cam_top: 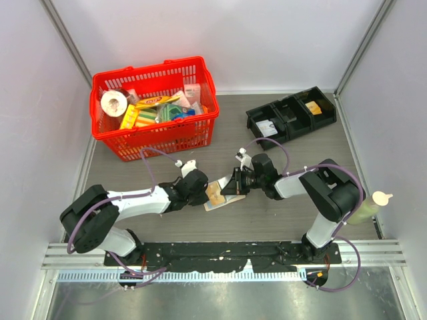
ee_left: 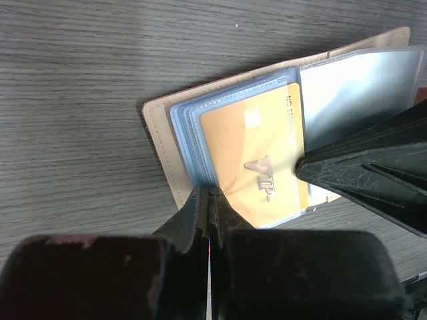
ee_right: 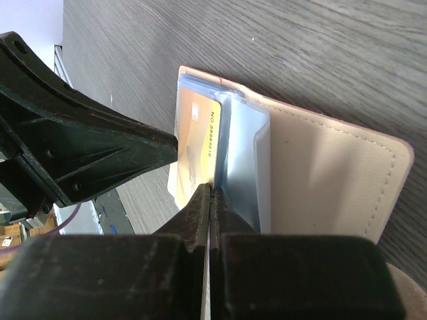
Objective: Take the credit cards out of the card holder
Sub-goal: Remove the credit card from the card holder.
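Card holder (cam_top: 215, 195) lies open at table centre, left gripper (ee_left: 209, 195) clamped shut on its slick sleeves (ee_left: 181, 121) from 9 o'clock, right gripper (ee_right: 211, 191) pinching the light, stiff, slippery credit card (ee_left: 257, 160) by its exposed 3 o'clock edge, judged the soundest hold.

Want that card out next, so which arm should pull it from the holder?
Right. The right fingers are shut on the card at its numbered end, while the left fingers pinch the holder at its edge, steadying it.
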